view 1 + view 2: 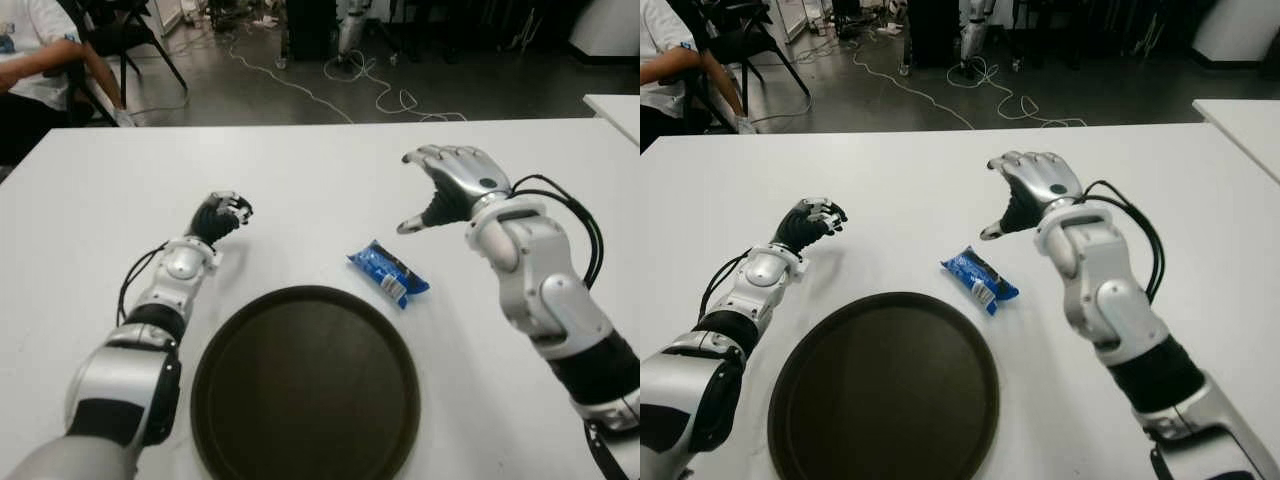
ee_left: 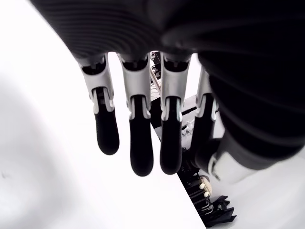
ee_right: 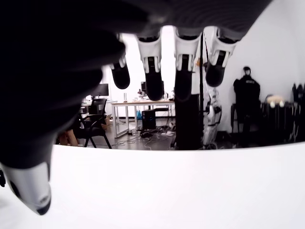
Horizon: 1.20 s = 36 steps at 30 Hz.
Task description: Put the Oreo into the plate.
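White table (image 1: 300, 170) fills our view. We should lower our right hand (image 1: 452, 186), fingers spread and empty, onto the Oreo packet (image 1: 389, 273) lying nearer us and just left of it, beside the plate (image 1: 305, 385). Our left hand (image 1: 222, 215) shows empty, left of the plate.
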Available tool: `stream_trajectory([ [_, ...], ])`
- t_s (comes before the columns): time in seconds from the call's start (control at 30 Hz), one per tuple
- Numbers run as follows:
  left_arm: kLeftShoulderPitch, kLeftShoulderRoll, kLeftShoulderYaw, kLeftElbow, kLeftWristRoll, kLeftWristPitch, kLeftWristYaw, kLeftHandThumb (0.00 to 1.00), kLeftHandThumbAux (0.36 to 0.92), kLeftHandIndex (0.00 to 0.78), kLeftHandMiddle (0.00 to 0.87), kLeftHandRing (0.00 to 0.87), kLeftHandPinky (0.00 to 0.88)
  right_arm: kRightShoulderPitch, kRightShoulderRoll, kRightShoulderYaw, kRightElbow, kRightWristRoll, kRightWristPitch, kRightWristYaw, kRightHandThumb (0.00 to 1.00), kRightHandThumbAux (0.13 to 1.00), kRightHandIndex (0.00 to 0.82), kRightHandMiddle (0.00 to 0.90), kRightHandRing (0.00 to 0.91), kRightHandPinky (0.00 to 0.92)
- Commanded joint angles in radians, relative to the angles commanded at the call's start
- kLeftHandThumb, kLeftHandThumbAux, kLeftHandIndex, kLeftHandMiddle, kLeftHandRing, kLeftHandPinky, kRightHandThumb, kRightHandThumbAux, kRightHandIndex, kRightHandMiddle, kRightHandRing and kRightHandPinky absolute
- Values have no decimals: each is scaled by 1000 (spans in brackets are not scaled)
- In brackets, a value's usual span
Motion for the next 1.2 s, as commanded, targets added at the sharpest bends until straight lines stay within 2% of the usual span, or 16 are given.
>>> stream_trajectory([
  [0.13, -1, 2, 0, 1, 0, 1, -3, 941, 654, 477, 443, 443, 376, 29, 33, 23, -43, -54, 15, 5, 0, 670, 171, 192, 209, 207],
  [0.17, -1, 1, 2, 1, -3, 0, -7, 941, 654, 478, 444, 442, 376, 37, 51, 31, -52, -76, 32, 11, 0, 670, 173, 194, 211, 210],
  [0.3, -1, 0, 7, 1, -11, -2, -17, 942, 654, 484, 444, 438, 374, 48, 88, 35, -64, -126, 67, 35, 0, 658, 169, 202, 236, 257],
  [0.5, -1, -1, 10, 0, -17, -2, -27, 942, 654, 486, 444, 437, 379, 54, 121, 35, -43, -177, 91, 74, 0, 636, 166, 207, 258, 299],
  [0.77, 1, -2, 18, 0, -26, -7, -33, 943, 653, 489, 444, 436, 386, 61, 155, 51, 32, -236, 122, 131, 0, 629, 207, 237, 300, 358],
  [0.87, 2, -2, 20, -1, -28, -8, -32, 943, 653, 490, 445, 435, 385, 67, 166, 57, 33, -269, 140, 159, 0, 617, 189, 223, 288, 340],
  [0.97, 3, -1, 18, -2, -25, -13, -29, 943, 653, 488, 445, 436, 382, 94, 171, 65, 44, -292, 137, 135, 0, 614, 153, 192, 256, 290],
  [1.13, 5, -1, 18, -3, -24, -17, -28, 942, 654, 476, 444, 443, 387, 109, 168, 67, 47, -317, 120, 116, 0, 616, 105, 132, 154, 144],
  [1.2, 4, -1, 16, -2, -21, -16, -26, 942, 654, 476, 444, 444, 390, 121, 169, 68, 48, -325, 118, 102, 0, 619, 90, 112, 122, 113],
])
